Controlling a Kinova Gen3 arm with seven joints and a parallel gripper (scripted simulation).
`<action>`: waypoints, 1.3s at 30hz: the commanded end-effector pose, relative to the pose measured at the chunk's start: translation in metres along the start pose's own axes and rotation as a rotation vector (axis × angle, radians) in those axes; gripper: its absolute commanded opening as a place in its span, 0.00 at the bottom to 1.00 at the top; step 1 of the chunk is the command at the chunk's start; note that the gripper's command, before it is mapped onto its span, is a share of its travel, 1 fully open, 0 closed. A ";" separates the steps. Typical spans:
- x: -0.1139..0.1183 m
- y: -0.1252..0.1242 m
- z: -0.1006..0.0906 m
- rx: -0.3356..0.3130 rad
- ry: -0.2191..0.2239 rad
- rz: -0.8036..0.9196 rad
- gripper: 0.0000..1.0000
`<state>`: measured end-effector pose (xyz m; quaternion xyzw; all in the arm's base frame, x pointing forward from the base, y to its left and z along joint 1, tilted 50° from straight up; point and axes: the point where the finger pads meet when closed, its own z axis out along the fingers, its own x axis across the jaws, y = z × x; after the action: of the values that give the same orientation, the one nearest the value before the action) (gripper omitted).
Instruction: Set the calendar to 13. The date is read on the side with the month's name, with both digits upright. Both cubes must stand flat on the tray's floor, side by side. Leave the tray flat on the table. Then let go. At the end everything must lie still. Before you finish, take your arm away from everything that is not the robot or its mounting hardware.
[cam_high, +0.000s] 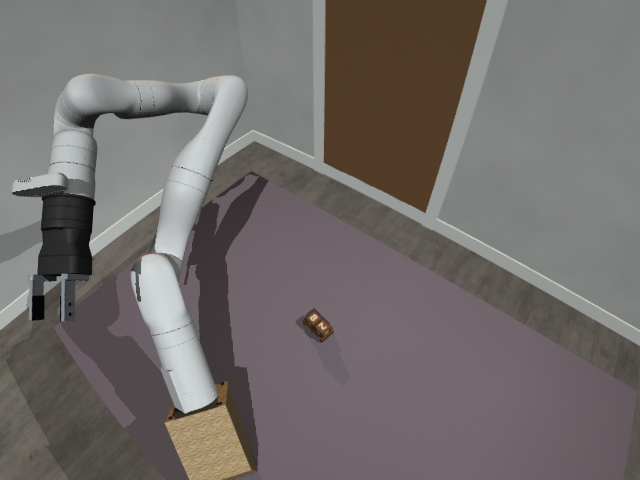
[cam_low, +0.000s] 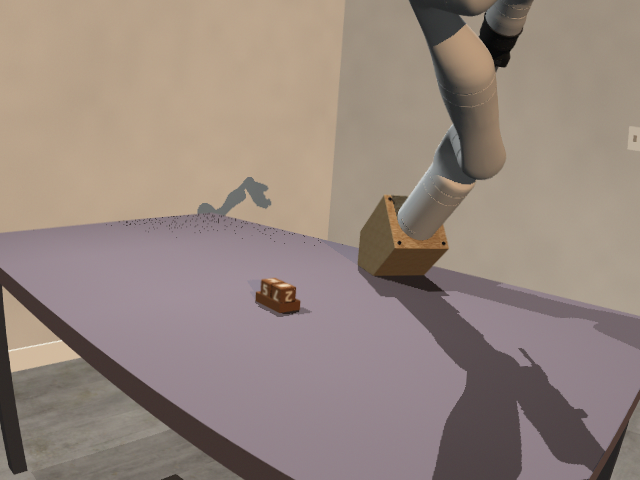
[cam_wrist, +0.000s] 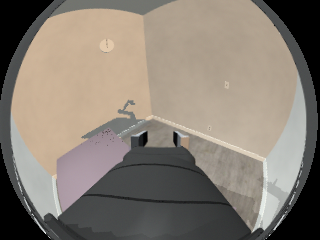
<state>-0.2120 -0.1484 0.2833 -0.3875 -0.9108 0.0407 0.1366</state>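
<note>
On table (cam_low: 155, 268), calendar (cam_low: 277, 298) lies diagonally.

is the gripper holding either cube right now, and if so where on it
Nothing is held. The gripper hangs open off the table's corner, far from the calendar, where both cubes sit in the tray.

Arm: smooth white robot arm (cam_high: 178, 206) with a plastic-looking satin sheen.
Wrist: matt black gripper (cam_high: 51, 303), fingers spread and empty, pale grey metal-like fingers (cam_high: 67, 302).
Base: light tan wooden mounting block (cam_low: 400, 240), grainy, matt.
Table: dull mauve table top (cam_low: 155, 361), smooth, matt, with a darker brown edge.
Calendar: small reddish-brown wooden calendar tray (cam_low: 277, 303), two brown wooden number cubes (cam_low: 278, 290) with pale digits, faint gloss.
Floor: grey wood-plank floor (cam_low: 77, 413), matt.
Door: flat brown door panel (cam_high: 398, 98), matt.
</note>
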 end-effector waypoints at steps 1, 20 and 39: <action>-0.051 -0.009 0.024 -0.050 -0.088 -0.093 1.00; -0.299 0.112 0.054 -0.361 -0.399 -0.435 1.00; -0.371 0.354 0.035 -0.800 -0.415 -0.636 1.00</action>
<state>0.2600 -0.1797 0.1101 -0.1085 -0.9370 -0.2626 -0.2032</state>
